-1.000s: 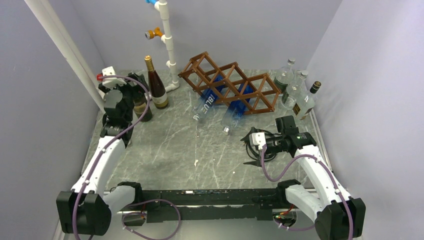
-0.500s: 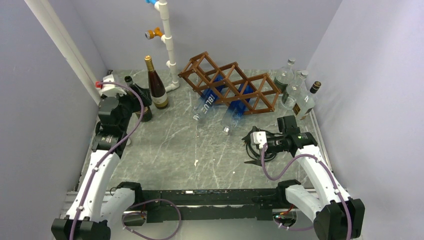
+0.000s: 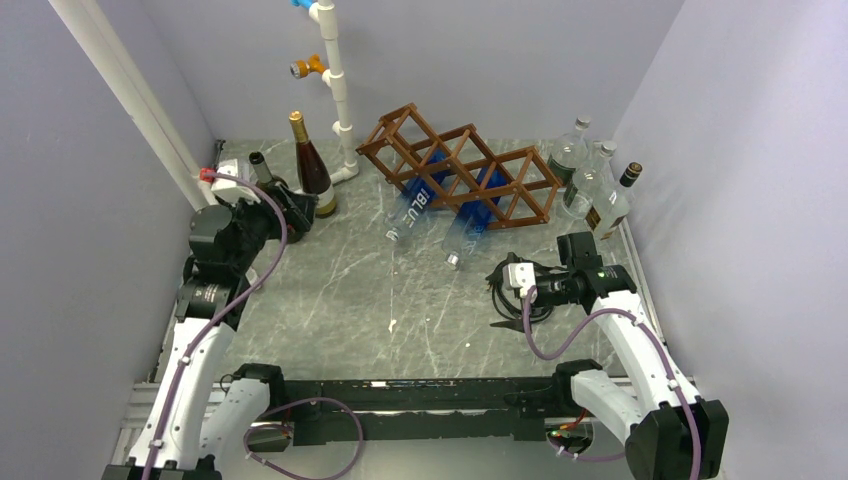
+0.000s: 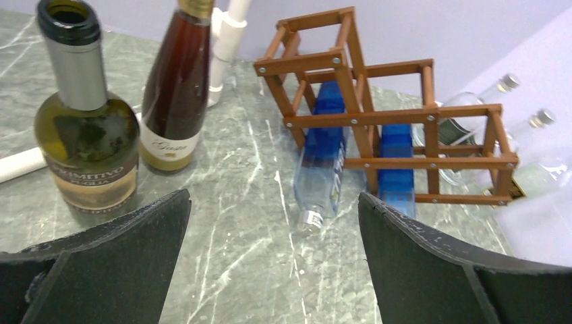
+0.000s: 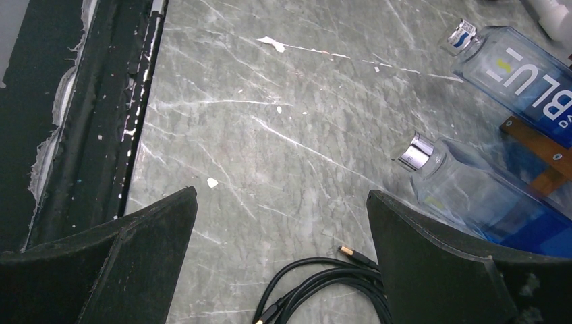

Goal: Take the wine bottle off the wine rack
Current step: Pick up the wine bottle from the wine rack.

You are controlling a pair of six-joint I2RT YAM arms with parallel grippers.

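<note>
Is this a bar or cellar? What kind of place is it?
Likely a robot test booth, not a bar: plain walls box in a table, a left arm and right arm are bolted at its near edge, and the rack and brown bottle look like props.

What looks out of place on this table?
A loose black cable coil lies on the table in front of the wine rack, near the caps of the two blue bottles; it might snag a bottle.
</note>
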